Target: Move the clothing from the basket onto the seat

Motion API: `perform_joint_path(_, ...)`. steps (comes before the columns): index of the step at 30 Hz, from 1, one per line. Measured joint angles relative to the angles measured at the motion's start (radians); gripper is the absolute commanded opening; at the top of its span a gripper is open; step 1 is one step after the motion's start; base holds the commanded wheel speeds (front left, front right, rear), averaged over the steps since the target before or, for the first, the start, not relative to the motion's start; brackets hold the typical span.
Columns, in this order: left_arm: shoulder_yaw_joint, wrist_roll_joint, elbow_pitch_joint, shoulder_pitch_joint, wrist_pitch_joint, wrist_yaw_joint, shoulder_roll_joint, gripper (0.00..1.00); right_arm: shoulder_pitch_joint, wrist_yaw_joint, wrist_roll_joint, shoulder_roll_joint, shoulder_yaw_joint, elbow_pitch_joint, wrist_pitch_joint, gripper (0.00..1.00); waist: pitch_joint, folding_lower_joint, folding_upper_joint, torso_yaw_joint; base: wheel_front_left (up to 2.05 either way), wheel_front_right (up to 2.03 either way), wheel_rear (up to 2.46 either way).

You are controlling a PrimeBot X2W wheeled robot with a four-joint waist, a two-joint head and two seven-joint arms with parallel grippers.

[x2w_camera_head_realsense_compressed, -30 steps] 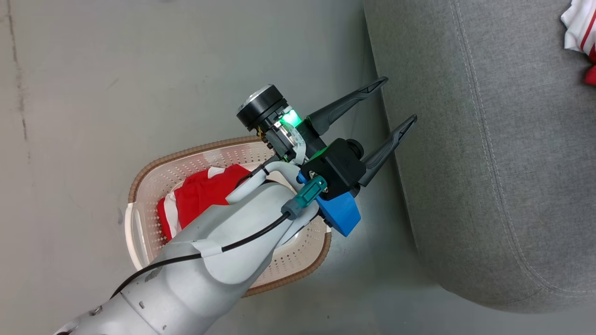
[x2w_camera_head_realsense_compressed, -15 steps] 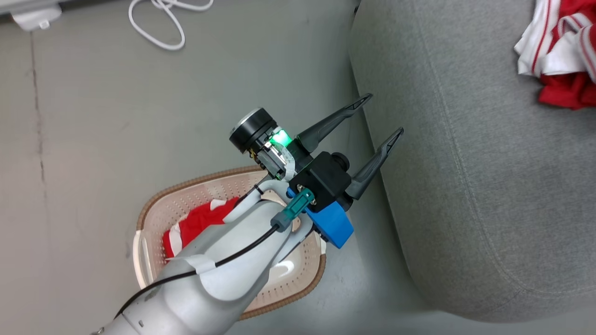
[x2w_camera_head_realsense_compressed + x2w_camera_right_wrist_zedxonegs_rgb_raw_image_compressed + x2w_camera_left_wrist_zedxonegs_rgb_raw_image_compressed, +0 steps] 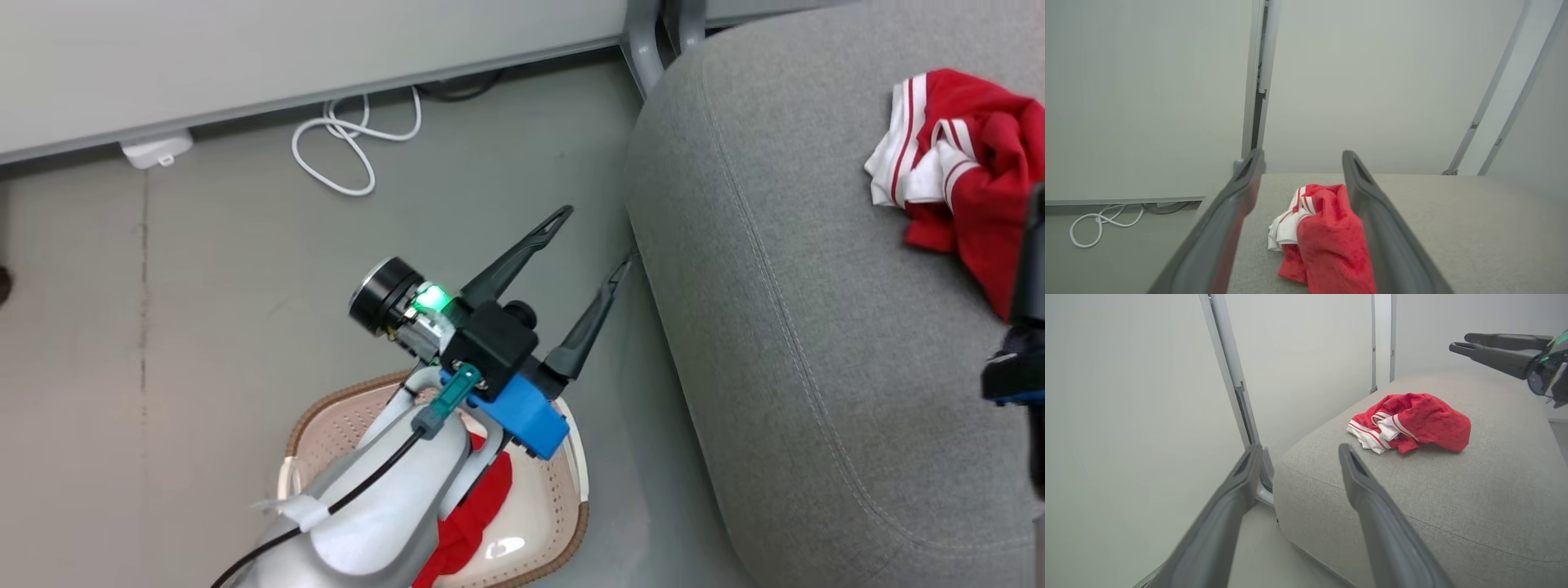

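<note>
The clothing (image 3: 1412, 420) is half moved. At the near left one garment (image 3: 469, 523) lies in the basket (image 3: 339, 420), the left tool (image 3: 595, 238) poised wide and empty between basket and seat (image 3: 775, 327). On the seat, far right, the other garment (image 3: 971, 155) lies loose: the right tool (image 3: 1303, 154) has just spread wide, so one fetch remains.

Light: bright, soft, even in all my views.
Shadows: faint, beneath the red garment (image 3: 1412, 420).
Glare: white spot on the basket (image 3: 539, 514) floor.
Blur: my left gripper (image 3: 1299, 449) and right gripper (image 3: 1302, 153) soften near each lens.
</note>
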Motion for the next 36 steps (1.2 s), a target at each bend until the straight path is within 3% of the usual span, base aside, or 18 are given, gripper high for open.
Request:
perform_joint_path(15, 0.221, -0.022, -0.071, 0.210, 0.000, 0.053, 0.063, 1.00, 0.123, 0.000, 0.040, 0.104, 0.193, -0.122, 0.000, 1.00, -0.129, 0.0001, 0.0000, 0.120, 0.00, 0.00, 0.00)
perform_joint_path(23, 0.339, -0.013, -0.112, 0.324, 0.000, 0.063, 0.095, 1.00, 0.192, 0.000, 0.027, 0.140, 0.206, -0.155, 0.000, 1.00, -0.183, 0.0000, 0.0000, 0.159, 0.00, 0.00, 0.00)
perform_joint_path(36, 0.485, 0.013, -0.158, 0.475, 0.000, 0.063, 0.093, 1.00, 0.326, 0.000, 0.012, 0.175, 0.221, -0.215, 0.000, 1.00, -0.248, 0.0001, 0.0000, 0.173, 0.00, 0.00, 0.00)
